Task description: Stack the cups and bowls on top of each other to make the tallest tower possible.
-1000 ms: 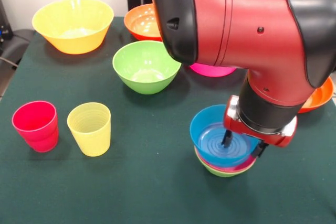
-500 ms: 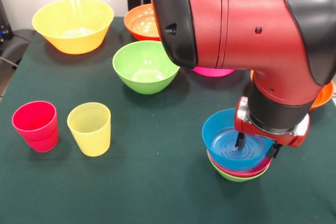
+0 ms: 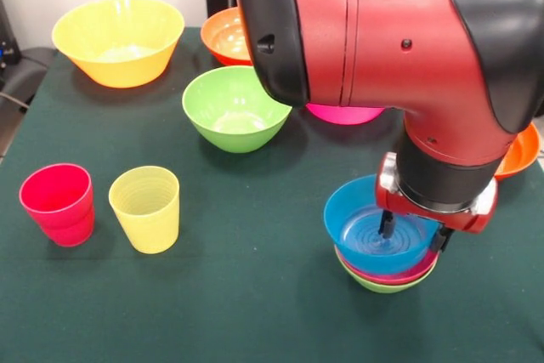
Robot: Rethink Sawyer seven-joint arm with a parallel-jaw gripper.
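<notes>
The arm reaches down from above, and its gripper sits over the blue bowl on the right side of the table. One dark finger dips inside the bowl; the other seems to sit outside the rim on the far right, so the jaws look open, straddling the bowl's wall. I judge it is not holding the blue bowl, though the wrist hides much of the contact.

The blue bowl is the top of the tower, nested in a red bowl whose rim shows as a thin band, with a small light-green bowl at the bottom.

The step in hand looks like seating or nudging this stack. To do it well, the arm should keep the blue bowl level and centred over the two below, and lift away only when it rests fully down. Keeping the jaws open and lifting vertically would avoid dragging the stack sideways, since these glossy bowls probably slide easily.

Well apart on the left stand the red cup and the yellow cup, side by side and upright. A larger green bowl, a big yellow bowl, an orange bowl, a pink bowl partly behind the arm and another orange bowl wait farther back.
</notes>
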